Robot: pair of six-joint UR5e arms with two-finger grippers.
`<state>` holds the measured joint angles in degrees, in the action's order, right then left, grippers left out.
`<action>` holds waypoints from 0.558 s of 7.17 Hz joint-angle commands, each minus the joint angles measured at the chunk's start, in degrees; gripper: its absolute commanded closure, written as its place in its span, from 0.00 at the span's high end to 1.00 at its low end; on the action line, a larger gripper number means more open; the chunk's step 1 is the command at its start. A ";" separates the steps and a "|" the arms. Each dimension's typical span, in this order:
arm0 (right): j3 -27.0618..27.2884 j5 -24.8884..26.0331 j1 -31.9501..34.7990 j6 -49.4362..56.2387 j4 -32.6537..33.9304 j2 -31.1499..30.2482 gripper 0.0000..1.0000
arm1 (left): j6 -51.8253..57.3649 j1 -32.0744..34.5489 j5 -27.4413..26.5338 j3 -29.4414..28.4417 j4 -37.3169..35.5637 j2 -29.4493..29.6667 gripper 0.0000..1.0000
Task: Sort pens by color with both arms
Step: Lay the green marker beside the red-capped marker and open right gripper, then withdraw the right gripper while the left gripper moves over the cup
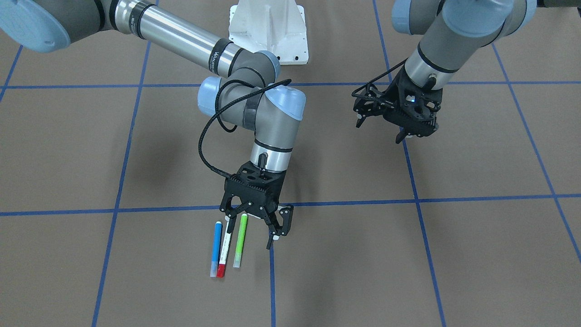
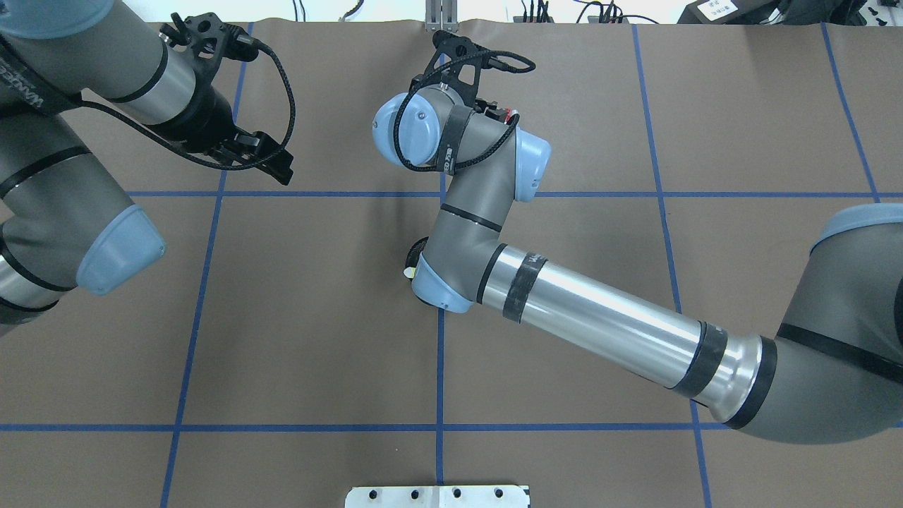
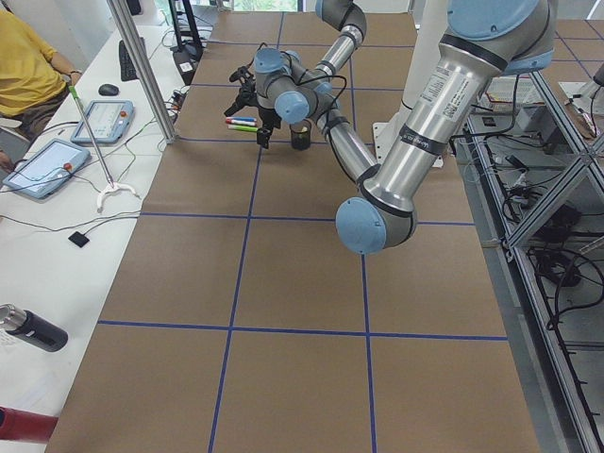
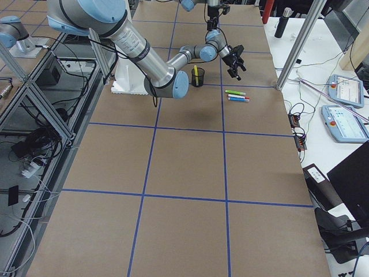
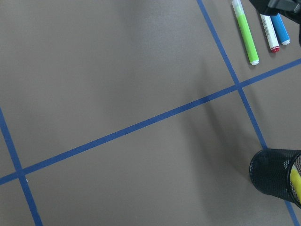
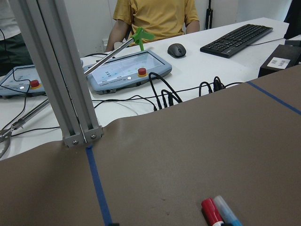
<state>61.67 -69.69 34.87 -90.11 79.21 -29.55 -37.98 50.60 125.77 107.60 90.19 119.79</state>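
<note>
Blue led the row as we read the front-facing view from left to right: a slim blue marker pen [image 1: 217, 247] lay flat on the brown paper-covered table [image 1: 408, 272]. A white-barrelled marker pen with a red cap [image 1: 223, 254] lay close against it, and a light green marker pen [image 1: 240, 245] lay just beside that across a narrow gap. All three pointed the same way, roughly parallel. The right arm's black two-finger gripper [image 1: 251, 234] hung over the upper ends of these pens, its jaws spread and nothing between them; no fingertip touched the table. Further right, well apart from the pens, the left arm's black two-finger gripper [image 1: 379, 131] hovered with its jaws parted too, and it carried nothing. The left wrist view showed us a round black mesh cup [image 5: 275, 176] with a yellow marker pen [image 5: 295, 181] standing inside it, near the row but apart from it. We judged the sorting partly done: yellow seemed placed, while the blue, red-capped and green pens lay loose on the paper, none gripped. If each colour needed its own spot, three pens were left
</note>
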 commanded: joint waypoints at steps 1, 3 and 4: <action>2.13 -20.46 6.93 8.42 0.24 -0.33 0.99 | -8.65 -0.58 0.00 0.06 0.08 0.87 0.99; 7.64 -39.64 13.79 20.08 4.77 -4.44 1.00 | -10.27 -2.50 0.95 -0.37 -0.97 3.42 1.00; 12.20 -44.78 16.00 27.81 12.12 -6.72 1.00 | -12.19 -3.74 1.05 -1.59 -0.63 4.56 1.00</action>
<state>69.22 -106.30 47.68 -70.83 84.65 -33.68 -48.20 48.34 126.48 107.07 89.54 122.98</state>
